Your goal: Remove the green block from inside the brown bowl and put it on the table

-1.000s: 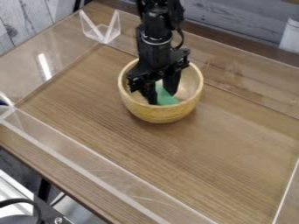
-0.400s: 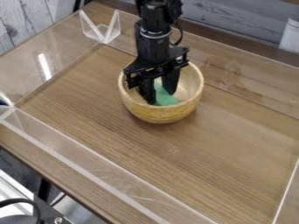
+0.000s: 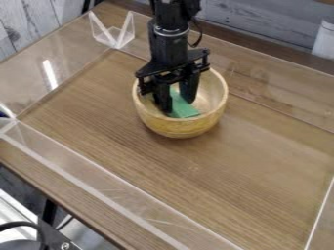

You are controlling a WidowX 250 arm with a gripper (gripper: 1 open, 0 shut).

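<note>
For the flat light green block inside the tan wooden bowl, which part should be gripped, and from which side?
Probably best: the long edges of the flat light green block, approached from above. It is an elongated bar lying within the raised round wall of the tan wooden bowl, which hinders a sideways approach.

The green block (image 3: 185,109) lies inside the brown bowl (image 3: 181,125), apparently tilted.

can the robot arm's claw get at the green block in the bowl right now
Probably yes: the claw is already down inside the brown bowl, right by the green block, and the bowl is uncovered, though its wall may limit sideways moves.
</note>
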